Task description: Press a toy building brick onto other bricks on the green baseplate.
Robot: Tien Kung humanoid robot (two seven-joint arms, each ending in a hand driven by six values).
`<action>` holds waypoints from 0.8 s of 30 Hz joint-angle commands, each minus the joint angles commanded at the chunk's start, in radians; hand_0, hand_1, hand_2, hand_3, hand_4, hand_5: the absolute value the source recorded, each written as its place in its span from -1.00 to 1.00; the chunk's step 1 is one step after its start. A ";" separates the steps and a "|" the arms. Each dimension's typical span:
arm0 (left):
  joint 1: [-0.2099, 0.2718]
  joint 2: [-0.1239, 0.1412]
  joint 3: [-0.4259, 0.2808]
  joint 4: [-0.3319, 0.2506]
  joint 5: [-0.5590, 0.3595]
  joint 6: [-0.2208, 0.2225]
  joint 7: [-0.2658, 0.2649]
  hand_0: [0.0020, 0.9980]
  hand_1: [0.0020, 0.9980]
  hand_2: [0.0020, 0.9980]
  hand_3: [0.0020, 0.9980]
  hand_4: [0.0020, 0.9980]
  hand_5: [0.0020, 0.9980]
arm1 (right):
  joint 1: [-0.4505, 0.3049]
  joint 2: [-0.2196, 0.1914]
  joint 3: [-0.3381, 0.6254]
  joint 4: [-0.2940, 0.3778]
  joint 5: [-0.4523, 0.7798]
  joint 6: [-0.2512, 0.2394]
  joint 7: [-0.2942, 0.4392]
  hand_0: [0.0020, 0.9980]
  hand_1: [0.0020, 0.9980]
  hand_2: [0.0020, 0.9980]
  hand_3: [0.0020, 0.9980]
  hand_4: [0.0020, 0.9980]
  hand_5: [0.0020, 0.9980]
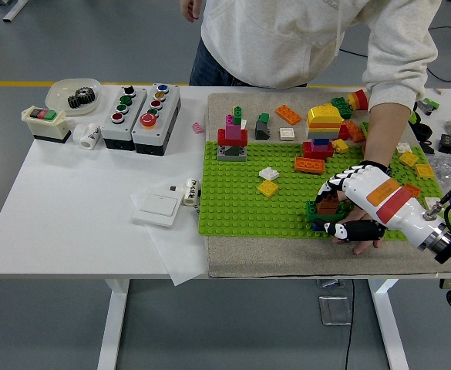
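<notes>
Right robot hand (341, 208) curls its fingers around the brown brick (327, 206) sitting on the green baseplate (240, 200).

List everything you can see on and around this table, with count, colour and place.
Baseplate: one, green, on the beige mat.
Brown brick: one, on dark green bricks, baseplate's near right.
Brick tower: one, yellow, orange, red, far right.
Small tower: one, red, pink, grey, far left of the baseplate.
Loose bricks: many, mixed colours, baseplate and mat.
Button boxes: two, grey, far left.
Bowl: one, white, holding a gear.
Wall switch: one, white, near the mat.
Person's arm: reaching down beside the robot's hand.
Right hand: white and black, around the brown brick.
</notes>
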 joint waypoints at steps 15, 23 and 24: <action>-0.002 -0.001 0.004 0.000 -0.007 0.000 -0.002 -0.10 0.14 0.44 0.52 0.58 0.63 | -0.014 0.005 0.019 -0.010 0.007 0.000 0.001 0.08 -0.01 0.06 0.06 0.50 0.03; -0.004 -0.001 0.004 0.000 -0.006 0.000 -0.001 -0.10 0.13 0.44 0.52 0.58 0.63 | -0.011 0.001 0.026 0.007 0.026 -0.009 0.006 0.08 -0.02 0.06 0.06 0.50 0.03; -0.004 -0.001 0.004 0.000 -0.006 0.000 -0.002 -0.10 0.13 0.44 0.52 0.58 0.63 | -0.011 0.000 0.028 0.010 0.029 -0.011 0.007 0.08 -0.02 0.06 0.06 0.50 0.03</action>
